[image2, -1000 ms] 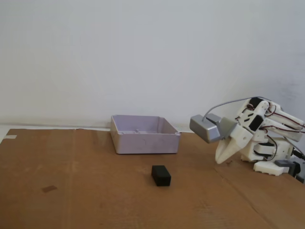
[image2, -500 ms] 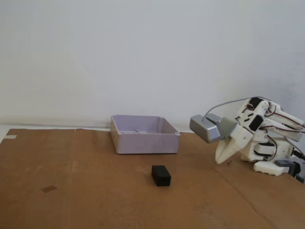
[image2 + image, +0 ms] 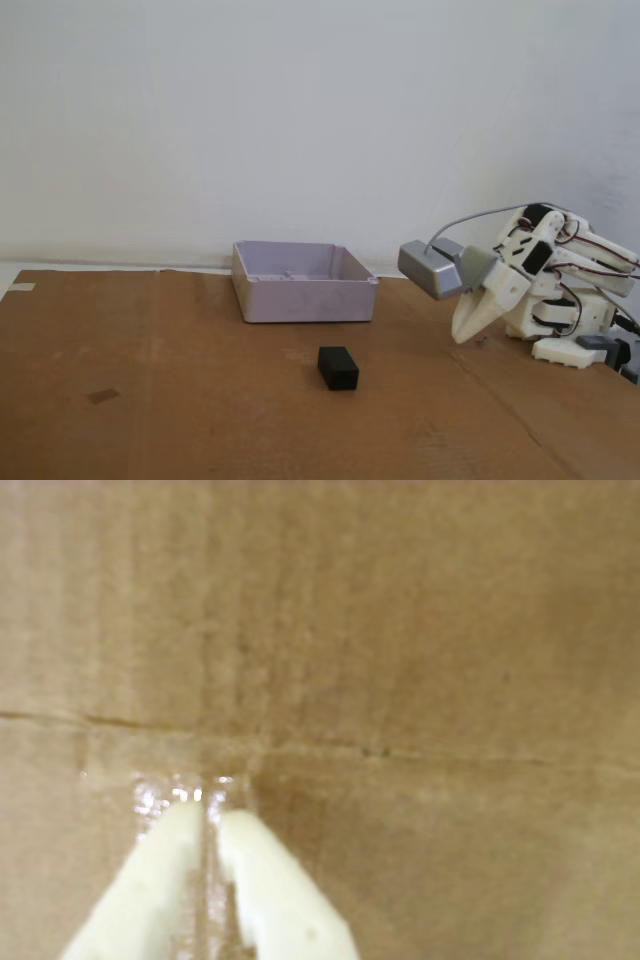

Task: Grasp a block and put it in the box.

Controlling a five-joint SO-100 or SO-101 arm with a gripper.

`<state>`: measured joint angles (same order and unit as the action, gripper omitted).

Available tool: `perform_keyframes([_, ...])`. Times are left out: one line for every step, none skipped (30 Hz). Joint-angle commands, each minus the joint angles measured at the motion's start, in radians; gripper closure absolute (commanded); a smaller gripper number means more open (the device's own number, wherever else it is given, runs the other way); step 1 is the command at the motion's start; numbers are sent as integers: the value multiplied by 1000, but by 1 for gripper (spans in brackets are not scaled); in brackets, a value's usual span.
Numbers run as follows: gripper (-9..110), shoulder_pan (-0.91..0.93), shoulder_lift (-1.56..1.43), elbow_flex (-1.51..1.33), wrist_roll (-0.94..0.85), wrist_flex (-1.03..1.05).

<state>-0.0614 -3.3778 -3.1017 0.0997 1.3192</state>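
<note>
My arm (image 3: 560, 270) sits folded low over its base at the right edge of the fixed view, joints tucked close together. My claw (image 3: 459, 338) points down and to the left, its tip just above the bench. In the wrist view my claw (image 3: 208, 815) has its two pale fingers (image 3: 262, 880) pressed nearly together, holding nothing.

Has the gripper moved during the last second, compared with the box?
No. In the fixed view the gripper sits at the same spot right of the box, and the block is untouched.
</note>
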Motion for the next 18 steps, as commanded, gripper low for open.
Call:
perform_keyframes([101, -2, -21, -44, 17, 169])
perform_keyframes([101, -5, -21, -44, 17, 167])
perform_keyframes([101, -5, -21, -44, 17, 166])
perform_keyframes([101, -6, -20, -44, 17, 149])
perform_keyframes([101, -8, -18, -44, 17, 124])
perform_keyframes([101, -8, -18, -44, 17, 94])
perform_keyframes([101, -8, -17, -44, 11, 55])
perform_keyframes([101, -8, -17, -44, 11, 18])
perform_keyframes([101, -8, -17, -44, 14, -20])
perform_keyframes([101, -8, -17, -44, 15, -52])
perform_keyframes([101, -8, -15, -44, 15, -83])
perform_keyframes([101, -8, -15, -44, 15, -106])
perform_keyframes([101, -8, -15, -44, 15, -123])
perform_keyframes([101, -8, -15, -41, 15, -138])
perform_keyframes([101, -8, -15, -34, 15, -146])
perform_keyframes([101, -8, -12, -25, 15, -150])
perform_keyframes([101, -8, -5, -14, 15, -152])
perform_keyframes([101, -8, 11, -2, 15, -152])
